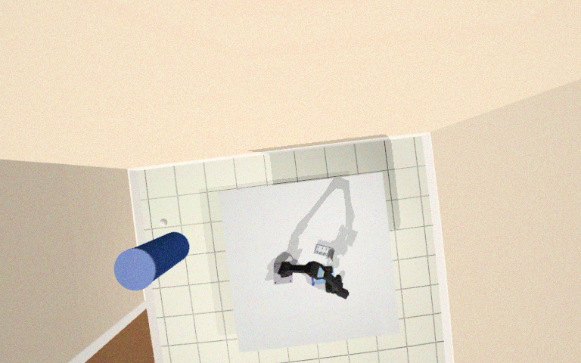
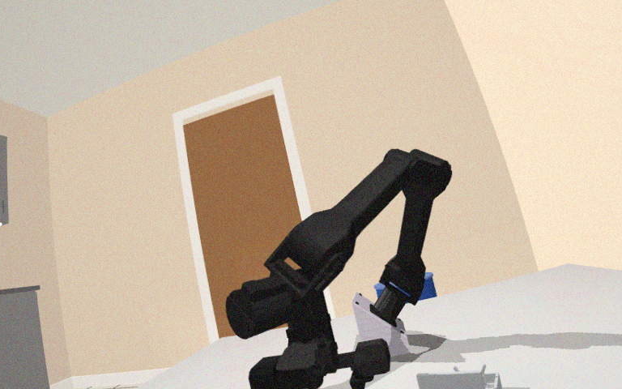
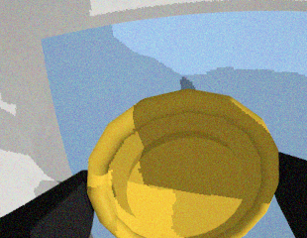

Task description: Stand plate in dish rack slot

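Note:
The yellow round plate point(image 3: 193, 164) fills the lower middle of the wrist view, over a light blue mat point(image 3: 76, 89). My gripper point(image 3: 183, 174) is shut on the plate, with one black finger against its left rim and one against its right rim. Whether the plate touches the mat is hard to tell. In the exterior view the fingertips are out of frame at the bottom, and the plate does not show. The small grey dish rack point(image 1: 324, 249) point(image 2: 449, 380) stands a little apart from the gripper, cut off by the bottom edge in the exterior view.
The arm's base bracket point(image 1: 283, 278) point(image 2: 377, 327) stands left of the rack in the top view. A slim dark blue object point(image 1: 313, 280) lies by the mat, partly under the arm. A large blue cylinder point(image 1: 135, 269) stands far to the left, off the white table top point(image 1: 262, 319).

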`<state>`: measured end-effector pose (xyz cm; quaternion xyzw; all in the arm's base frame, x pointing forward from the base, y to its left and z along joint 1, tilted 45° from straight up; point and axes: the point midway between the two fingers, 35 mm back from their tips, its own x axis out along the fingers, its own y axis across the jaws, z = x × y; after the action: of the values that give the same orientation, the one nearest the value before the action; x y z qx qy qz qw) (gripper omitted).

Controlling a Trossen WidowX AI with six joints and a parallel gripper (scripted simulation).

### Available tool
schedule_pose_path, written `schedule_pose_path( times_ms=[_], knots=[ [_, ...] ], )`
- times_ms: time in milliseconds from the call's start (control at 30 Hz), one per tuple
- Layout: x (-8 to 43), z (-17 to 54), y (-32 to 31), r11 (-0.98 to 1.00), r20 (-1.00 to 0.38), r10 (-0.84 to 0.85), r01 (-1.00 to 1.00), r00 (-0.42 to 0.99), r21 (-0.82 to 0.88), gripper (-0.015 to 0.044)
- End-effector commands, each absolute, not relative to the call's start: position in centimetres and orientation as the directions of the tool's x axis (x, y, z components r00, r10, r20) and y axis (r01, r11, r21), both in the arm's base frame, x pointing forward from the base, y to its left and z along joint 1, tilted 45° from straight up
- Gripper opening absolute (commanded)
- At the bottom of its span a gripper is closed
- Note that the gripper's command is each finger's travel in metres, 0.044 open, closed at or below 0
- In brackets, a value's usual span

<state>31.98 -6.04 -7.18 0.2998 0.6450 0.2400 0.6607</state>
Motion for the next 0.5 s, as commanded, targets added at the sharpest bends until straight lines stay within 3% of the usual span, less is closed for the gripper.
schedule_pose_path(
  times_ms=[0, 167, 467],
  knots=[
    [32.3, -6.2, -7.6, 0.712, -0.715, 0.696, 0.067, 0.065, 0.699, 0.0128],
    [32.5, -4.6, -9.5, 0.714, -0.717, 0.694, 0.068, 0.065, 0.697, 0.0000],
    [32.4, -1.5, -12.6, 0.715, -0.718, 0.693, 0.069, 0.064, 0.696, 0.0000]
  ],
)
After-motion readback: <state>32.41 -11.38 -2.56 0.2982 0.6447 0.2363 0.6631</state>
